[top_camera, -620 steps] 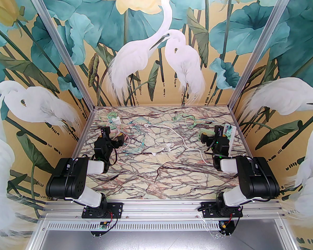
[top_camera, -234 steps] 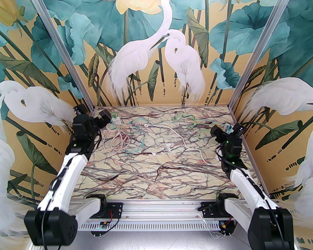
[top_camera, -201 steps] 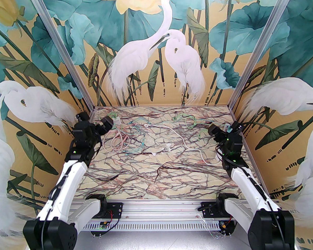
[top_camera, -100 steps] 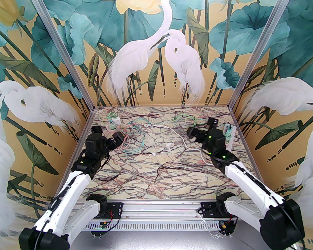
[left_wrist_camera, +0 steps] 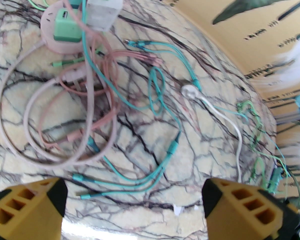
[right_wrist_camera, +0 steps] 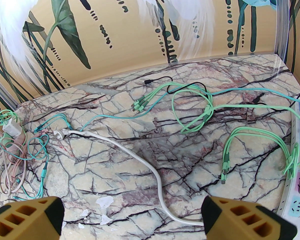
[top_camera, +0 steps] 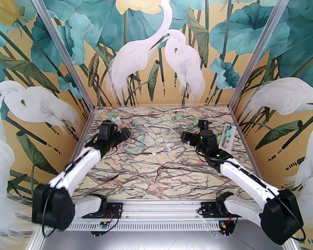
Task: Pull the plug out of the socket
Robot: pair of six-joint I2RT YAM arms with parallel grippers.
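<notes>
At far left, green plug (left_wrist_camera: pixel 65 25) sits in round pink socket (left_wrist_camera: pixel 61 47), not pulled yet. Left hand (left_wrist_camera: pixel 133 199) fingers apart, short of it, empty; right hand (right_wrist_camera: pixel 132 209) apart too, empty.

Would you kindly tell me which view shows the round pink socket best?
Left wrist view: the round pink socket is close, its green plug clear. Right wrist view shows it tiny at far left; top external, mostly behind the left arm.

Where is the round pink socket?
In the left wrist view, the round pink socket sits top left, carrying a green plug and a white plug.
</notes>
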